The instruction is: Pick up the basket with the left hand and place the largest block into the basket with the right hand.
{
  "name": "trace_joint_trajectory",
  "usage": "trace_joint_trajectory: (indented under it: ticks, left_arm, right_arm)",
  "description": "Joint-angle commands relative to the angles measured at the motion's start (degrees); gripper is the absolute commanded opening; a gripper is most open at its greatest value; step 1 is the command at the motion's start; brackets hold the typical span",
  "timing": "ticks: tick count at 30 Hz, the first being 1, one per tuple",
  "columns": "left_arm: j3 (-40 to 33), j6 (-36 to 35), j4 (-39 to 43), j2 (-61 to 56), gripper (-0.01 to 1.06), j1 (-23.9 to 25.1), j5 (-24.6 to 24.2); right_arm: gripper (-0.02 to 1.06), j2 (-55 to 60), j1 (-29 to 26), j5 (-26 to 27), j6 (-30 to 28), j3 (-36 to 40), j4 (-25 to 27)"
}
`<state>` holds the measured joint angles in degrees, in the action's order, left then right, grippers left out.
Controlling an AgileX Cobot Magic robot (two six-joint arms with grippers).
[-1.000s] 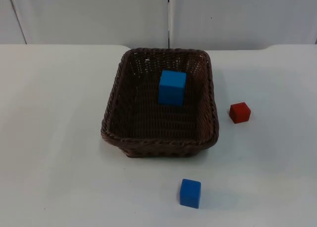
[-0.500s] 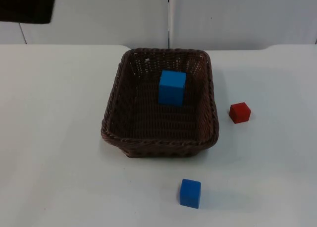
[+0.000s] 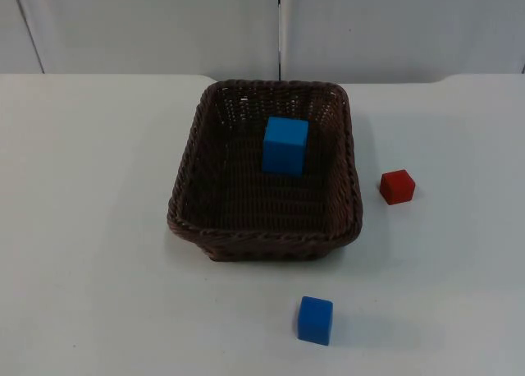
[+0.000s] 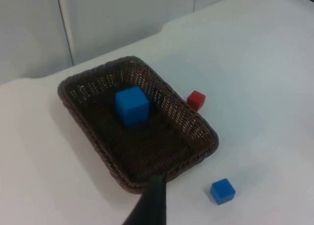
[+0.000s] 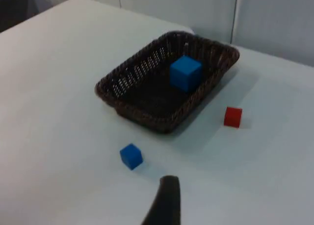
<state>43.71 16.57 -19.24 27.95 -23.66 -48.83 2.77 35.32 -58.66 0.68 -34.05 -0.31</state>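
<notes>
**Largest block lying in the basket, both arms standing well back**

The dark brown woven rectangular basket (image 3: 264, 172) is sitting flat on the white table top (image 3: 90, 228), its long axis running from the near edge toward the grey partition wall (image 3: 148, 23). The large light-blue cube (image 3: 285, 145), the biggest of the three blocks, is resting inside it, toward the far end and slightly right of the basket's middle. A small red cube (image 3: 397, 186) is lying on the table just right of the basket, and a small darker blue cube (image 3: 315, 319) is lying in front of it, well apart from the rim.

The left gripper (image 4: 149, 205) is hovering high, looking down over the basket's near corner; only one fingertip is showing, so I cannot tell how its jaws are standing, and it is gripping nothing visible. The right gripper (image 5: 164, 203) is hovering likewise, farther off beyond the small blue cube, with its jaw state equally unclear.

Judging from this, the placement looks complete. Should the basket need lifting, the left gripper is the nearer one, with the near rim lying straight ahead of it.
</notes>
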Motion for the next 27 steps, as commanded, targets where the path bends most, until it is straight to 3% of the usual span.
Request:
trace_joint_trajectory:
  ticks: [1, 4, 14, 27]
  left_arm:
    - [-0.2, 0.1, 1.2, -1.7, 0.87, -0.3, -1.6]
    - [-0.2, -0.9, 4.1, -5.4, 0.87, -0.3, -4.6]
    - [-0.2, -4.9, 7.8, -12.8, 0.87, -0.3, -12.2]
    - [-11.4, -9.0, 13.0, -26.7, 0.87, -0.3, -12.1]
  right_arm:
    - [0.73, -1.8, -0.3, -1.1, 0.3, 1.3, 1.0]
    - [0.73, -2.8, -0.3, -3.6, 0.3, 4.1, 1.1]
    - [0.73, -2.8, -0.1, -3.2, -4.6, 4.4, 3.4]
    - [0.73, -2.8, -0.1, -3.2, -4.6, 4.4, 3.1]
